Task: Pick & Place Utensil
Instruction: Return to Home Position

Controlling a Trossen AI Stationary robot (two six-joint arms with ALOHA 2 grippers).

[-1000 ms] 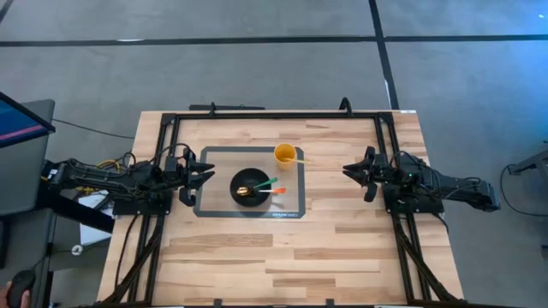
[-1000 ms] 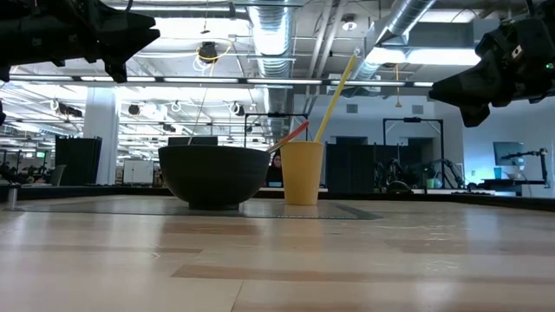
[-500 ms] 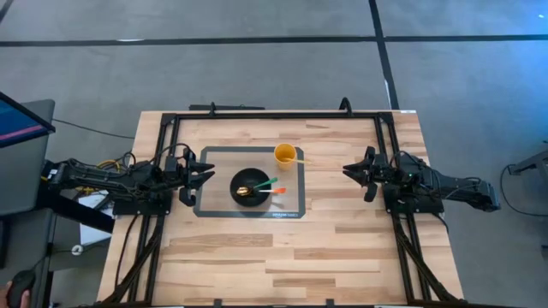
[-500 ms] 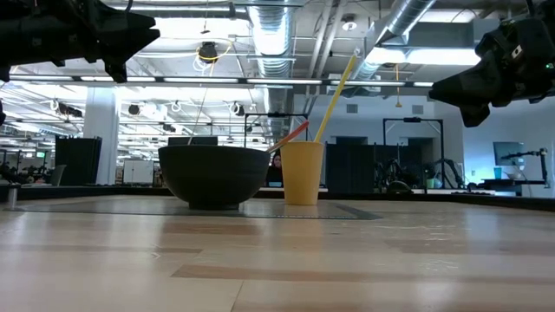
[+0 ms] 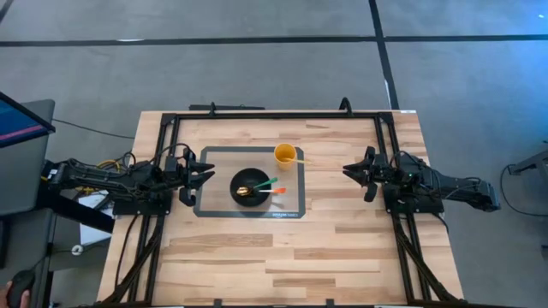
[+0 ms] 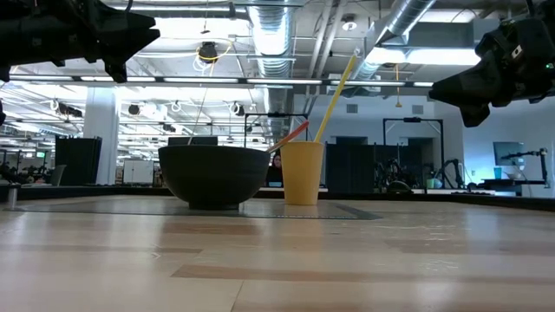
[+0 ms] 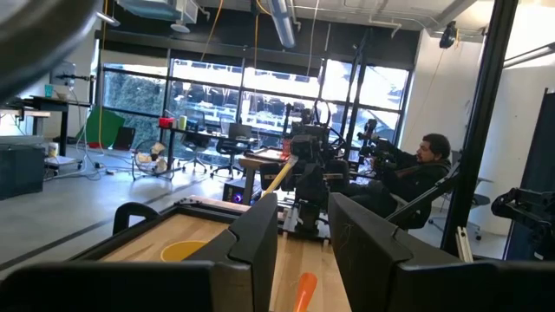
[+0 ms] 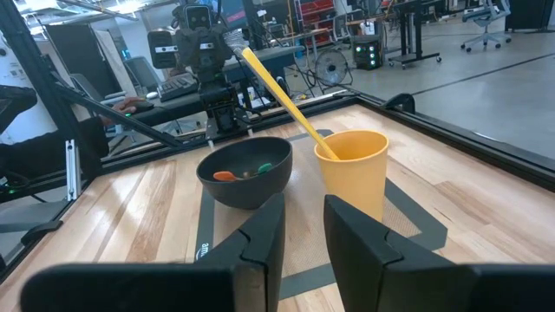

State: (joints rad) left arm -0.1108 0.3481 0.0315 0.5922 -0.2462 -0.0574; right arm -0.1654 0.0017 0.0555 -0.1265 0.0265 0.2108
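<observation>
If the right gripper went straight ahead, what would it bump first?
Probably the yellow straw, leaning from the yellow cup toward the right gripper; height is hard to judge.

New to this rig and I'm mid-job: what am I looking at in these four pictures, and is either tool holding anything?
Two dark robot arms work at a wooden table. One picture looks straight down, one looks level across the tabletop, and one comes from each wrist. On the grey-edged mat stand a black bowl with a green spoon in it and, beside it, a yellow cup holding a yellow straw. The left tool and right tool hover on either side of the mat, open and empty.
</observation>
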